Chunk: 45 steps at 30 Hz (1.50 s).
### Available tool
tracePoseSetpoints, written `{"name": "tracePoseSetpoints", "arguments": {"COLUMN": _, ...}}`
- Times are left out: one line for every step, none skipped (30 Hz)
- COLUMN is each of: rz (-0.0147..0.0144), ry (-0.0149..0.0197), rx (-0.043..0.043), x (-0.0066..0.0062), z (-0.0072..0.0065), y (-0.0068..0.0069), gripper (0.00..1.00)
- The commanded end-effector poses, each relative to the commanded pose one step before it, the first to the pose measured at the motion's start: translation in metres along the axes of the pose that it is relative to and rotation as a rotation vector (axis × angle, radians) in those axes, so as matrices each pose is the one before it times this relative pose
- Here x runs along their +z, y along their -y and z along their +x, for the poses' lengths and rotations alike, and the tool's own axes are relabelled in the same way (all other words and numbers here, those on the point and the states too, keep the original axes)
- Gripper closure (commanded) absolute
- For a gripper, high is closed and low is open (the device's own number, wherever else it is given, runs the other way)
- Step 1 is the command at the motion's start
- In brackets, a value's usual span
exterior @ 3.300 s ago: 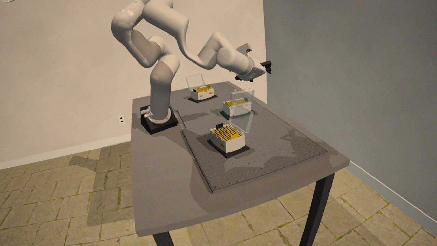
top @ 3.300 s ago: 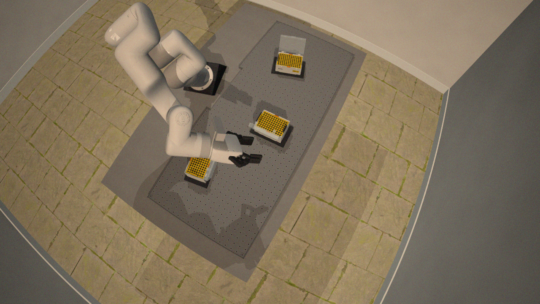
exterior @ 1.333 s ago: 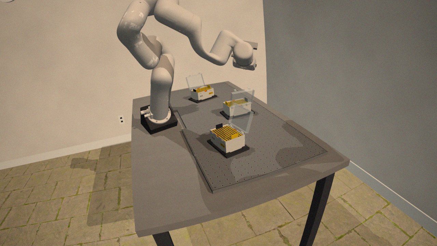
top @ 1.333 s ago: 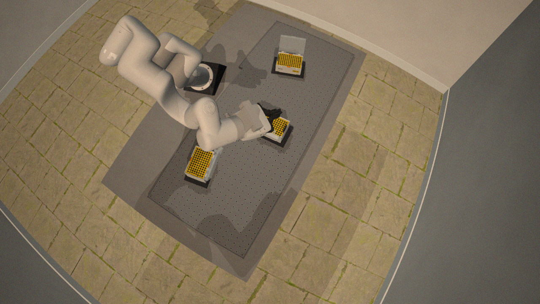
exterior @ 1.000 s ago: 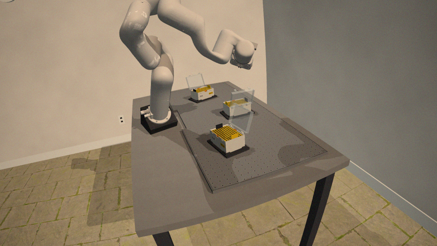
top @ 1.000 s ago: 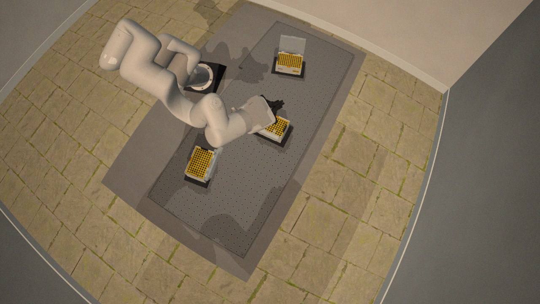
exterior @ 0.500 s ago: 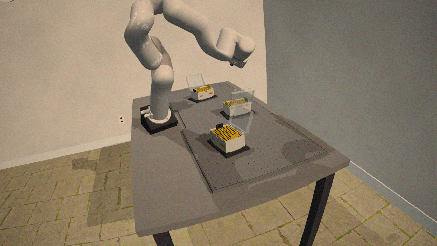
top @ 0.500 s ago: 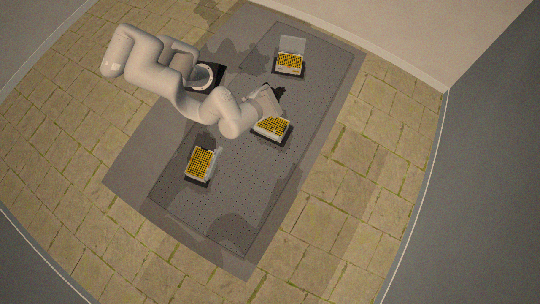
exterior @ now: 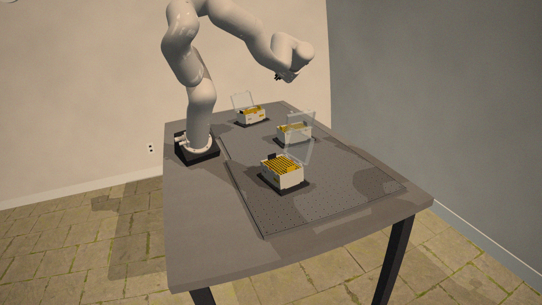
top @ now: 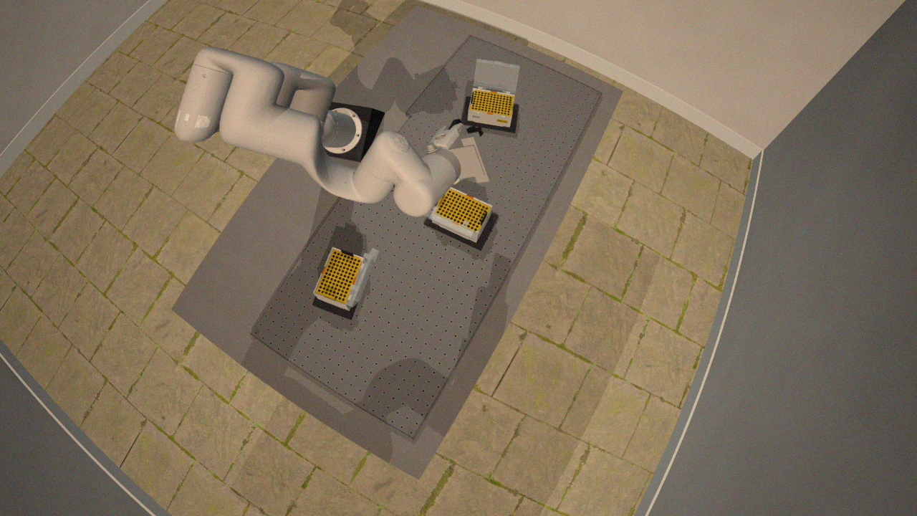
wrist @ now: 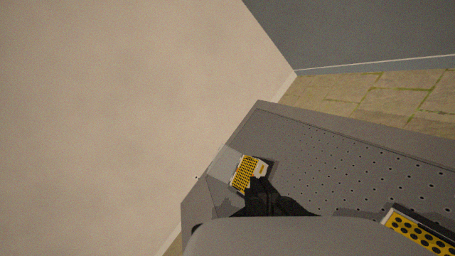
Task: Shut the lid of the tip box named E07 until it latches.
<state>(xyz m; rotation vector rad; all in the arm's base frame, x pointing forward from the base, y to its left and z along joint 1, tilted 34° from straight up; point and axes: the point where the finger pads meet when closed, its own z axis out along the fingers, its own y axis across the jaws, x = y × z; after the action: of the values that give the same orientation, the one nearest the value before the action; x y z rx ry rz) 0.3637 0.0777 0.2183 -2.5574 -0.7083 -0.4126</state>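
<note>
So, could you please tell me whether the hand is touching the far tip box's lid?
Apart. The exterior view shows the hand hanging high above the table, with open wall visible between it and the far tip box's lid.

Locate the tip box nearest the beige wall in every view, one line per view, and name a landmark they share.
Top: the far tip box sits upper centre, its clear lid tipped back toward the wall.
Exterior: the same box is at the table's back, right of the arm's base.
Wrist: it shows just below centre, directly above the dark shut gripper.
Shared landmark: the perforated plate under all the boxes.
</note>
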Motion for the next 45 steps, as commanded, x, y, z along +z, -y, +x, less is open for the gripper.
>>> {"name": "tracePoseSetpoints", "arguments": {"rz": 0.01791, "ry": 0.06576, "rx": 0.07817, "x": 0.01227, "z": -0.00246, "y": 0.01166, "gripper": 1.00}}
{"name": "tracePoseSetpoints", "arguments": {"rz": 0.00000, "ry": 0.00000, "rx": 0.00000, "x": 0.00000, "z": 0.00000, "y": 0.00000, "gripper": 1.00}}
{"name": "tracePoseSetpoints", "arguments": {"rz": 0.00000, "ry": 0.00000, "rx": 0.00000, "x": 0.00000, "z": 0.00000, "y": 0.00000, "gripper": 1.00}}
{"name": "tracePoseSetpoints", "arguments": {"rz": 0.00372, "ry": 0.02177, "rx": 0.02495, "x": 0.00367, "z": -0.00145, "y": 0.00307, "gripper": 1.00}}
{"name": "tracePoseSetpoints", "arguments": {"rz": 0.00370, "ry": 0.02177, "rx": 0.02494, "x": 0.00371, "z": -0.00147, "y": 0.00305, "gripper": 1.00}}
{"name": "tracePoseSetpoints", "arguments": {"rz": 0.00041, "ry": 0.00223, "rx": 0.00257, "x": 0.00374, "z": -0.00145, "y": 0.00297, "gripper": 1.00}}
{"name": "tracePoseSetpoints", "arguments": {"rz": 0.00001, "ry": 0.00000, "rx": 0.00000, "x": 0.00048, "z": -0.00017, "y": 0.00037, "gripper": 1.00}}
{"name": "tracePoseSetpoints", "arguments": {"rz": 0.00145, "ry": 0.02205, "rx": 0.02493, "x": 0.00368, "z": -0.00169, "y": 0.00296, "gripper": 1.00}}
{"name": "tracePoseSetpoints", "arguments": {"rz": 0.00145, "ry": 0.02205, "rx": 0.02493, "x": 0.00373, "z": -0.00168, "y": 0.00292, "gripper": 1.00}}
{"name": "tracePoseSetpoints", "arguments": {"rz": 0.00008, "ry": 0.00090, "rx": 0.00103, "x": 0.00187, "z": -0.00082, "y": 0.00141, "gripper": 1.00}}
{"name": "tracePoseSetpoints", "arguments": {"rz": -0.00078, "ry": 0.02210, "rx": 0.02492, "x": 0.00371, "z": -0.00186, "y": 0.00282, "gripper": 1.00}}
{"name": "tracePoseSetpoints", "arguments": {"rz": -0.00078, "ry": 0.02210, "rx": 0.02492, "x": 0.00375, "z": -0.00185, "y": 0.00278, "gripper": 1.00}}
{"name": "tracePoseSetpoints", "arguments": {"rz": -0.00001, "ry": 0.00078, "rx": 0.00088, "x": 0.00170, "z": -0.00081, "y": 0.00122, "gripper": 1.00}}
{"name": "tracePoseSetpoints", "arguments": {"rz": -0.00301, "ry": 0.02191, "rx": 0.02490, "x": 0.00374, "z": -0.00202, "y": 0.00267, "gripper": 1.00}}
{"name": "tracePoseSetpoints", "arguments": {"rz": -0.00301, "ry": 0.02191, "rx": 0.02490, "x": 0.00377, "z": -0.00201, "y": 0.00264, "gripper": 1.00}}
{"name": "tracePoseSetpoints", "arguments": {"rz": -0.00007, "ry": 0.00066, "rx": 0.00075, "x": 0.00153, "z": -0.00079, "y": 0.00103, "gripper": 1.00}}
{"name": "tracePoseSetpoints", "arguments": {"rz": -0.00522, "ry": 0.02150, "rx": 0.02489, "x": 0.00376, "z": -0.00217, "y": 0.00252, "gripper": 1.00}}
{"name": "tracePoseSetpoints", "arguments": {"rz": -0.00522, "ry": 0.02150, "rx": 0.02489, "x": 0.00379, "z": -0.00216, "y": 0.00248, "gripper": 1.00}}
{"name": "tracePoseSetpoints", "arguments": {"rz": 0.00000, "ry": 0.00000, "rx": 0.00000, "x": 0.00000, "z": 0.00000, "y": 0.00000, "gripper": 1.00}}
{"name": "tracePoseSetpoints", "arguments": {"rz": 0.00000, "ry": 0.00000, "rx": 0.00000, "x": 0.00000, "z": 0.00000, "y": 0.00000, "gripper": 1.00}}
{"name": "tracePoseSetpoints", "arguments": {"rz": -0.00735, "ry": 0.02089, "rx": 0.02489, "x": 0.00378, "z": -0.00224, "y": 0.00235, "gripper": 1.00}}
{"name": "tracePoseSetpoints", "arguments": {"rz": -0.00736, "ry": 0.02088, "rx": 0.02488, "x": 0.00382, "z": -0.00227, "y": 0.00234, "gripper": 1.00}}
{"name": "tracePoseSetpoints", "arguments": {"rz": -0.00033, "ry": 0.00100, "rx": 0.00119, "x": 0.00253, "z": -0.00147, "y": 0.00152, "gripper": 1.00}}
{"name": "tracePoseSetpoints", "arguments": {"rz": -0.00948, "ry": 0.02001, "rx": 0.02488, "x": 0.00380, "z": -0.00244, "y": 0.00219, "gripper": 1.00}}
{"name": "tracePoseSetpoints", "arguments": {"rz": -0.00948, "ry": 0.02001, "rx": 0.02488, "x": 0.00383, "z": -0.00241, "y": 0.00217, "gripper": 1.00}}
{"name": "tracePoseSetpoints", "arguments": {"rz": -0.00017, "ry": 0.00040, "rx": 0.00049, "x": 0.00097, "z": -0.00058, "y": 0.00053, "gripper": 1.00}}
{"name": "tracePoseSetpoints", "arguments": {"rz": -0.01148, "ry": 0.01894, "rx": 0.02487, "x": 0.00383, "z": -0.00254, "y": 0.00202, "gripper": 1.00}}
{"name": "tracePoseSetpoints", "arguments": {"rz": -0.01148, "ry": 0.01894, "rx": 0.02487, "x": 0.00385, "z": -0.00252, "y": 0.00200, "gripper": 1.00}}
{"name": "tracePoseSetpoints", "arguments": {"rz": -0.00019, "ry": 0.00035, "rx": 0.00045, "x": 0.00077, "z": -0.00048, "y": 0.00039, "gripper": 1.00}}
{"name": "tracePoseSetpoints", "arguments": {"rz": -0.01337, "ry": 0.01766, "rx": 0.02486, "x": 0.00385, "z": -0.00264, "y": 0.00185, "gripper": 1.00}}
{"name": "tracePoseSetpoints", "arguments": {"rz": -0.01337, "ry": 0.01766, "rx": 0.02486, "x": 0.00387, "z": -0.00262, "y": 0.00183, "gripper": 1.00}}
{"name": "tracePoseSetpoints", "arguments": {"rz": -0.00022, "ry": 0.00031, "rx": 0.00043, "x": 0.00056, "z": -0.00036, "y": 0.00026, "gripper": 1.00}}
{"name": "tracePoseSetpoints", "arguments": {"rz": -0.01512, "ry": 0.01619, "rx": 0.02486, "x": 0.00387, "z": -0.00273, "y": 0.00167, "gripper": 1.00}}
{"name": "tracePoseSetpoints", "arguments": {"rz": -0.01512, "ry": 0.01619, "rx": 0.02486, "x": 0.00389, "z": -0.00271, "y": 0.00166, "gripper": 1.00}}
{"name": "tracePoseSetpoints", "arguments": {"rz": -0.00026, "ry": 0.00029, "rx": 0.00043, "x": 0.00035, "z": -0.00022, "y": 0.00015, "gripper": 1.00}}
{"name": "tracePoseSetpoints", "arguments": {"rz": 0.00000, "ry": 0.00000, "rx": 0.00000, "x": 0.00000, "z": 0.00000, "y": 0.00000, "gripper": 1.00}}
{"name": "tracePoseSetpoints", "arguments": {"rz": 0.00000, "ry": 0.00000, "rx": 0.00000, "x": 0.00000, "z": 0.00000, "y": 0.00000, "gripper": 1.00}}
{"name": "tracePoseSetpoints", "arguments": {"rz": -0.01670, "ry": 0.01456, "rx": 0.02486, "x": 0.00387, "z": -0.00276, "y": 0.00150, "gripper": 1.00}}
{"name": "tracePoseSetpoints", "arguments": {"rz": -0.01767, "ry": 0.01336, "rx": 0.02485, "x": 0.00389, "z": -0.00286, "y": 0.00138, "gripper": 1.00}}
{"name": "tracePoseSetpoints", "arguments": {"rz": -0.01767, "ry": 0.01336, "rx": 0.02485, "x": 0.00391, "z": -0.00285, "y": 0.00138, "gripper": 1.00}}
{"name": "tracePoseSetpoints", "arguments": {"rz": -0.01767, "ry": 0.01341, "rx": 0.02486, "x": 0.00388, "z": -0.00274, "y": 0.00142, "gripper": 1.00}}
{"name": "tracePoseSetpoints", "arguments": {"rz": -0.00065, "ry": 0.00046, "rx": 0.00091, "x": 0.00007, "z": -0.00009, "y": -0.00002, "gripper": 1.00}}
{"name": "tracePoseSetpoints", "arguments": {"rz": -0.01934, "ry": 0.01084, "rx": 0.02486, "x": 0.00388, "z": -0.00284, "y": 0.00119, "gripper": 1.00}}
{"name": "tracePoseSetpoints", "arguments": {"rz": -0.01934, "ry": 0.01081, "rx": 0.02485, "x": 0.00360, "z": -0.00265, "y": 0.00106, "gripper": 1.00}}
{"name": "tracePoseSetpoints", "arguments": {"rz": -0.00045, "ry": 0.00022, "rx": 0.00057, "x": 0.00003, "z": -0.00006, "y": -0.00004, "gripper": 1.00}}
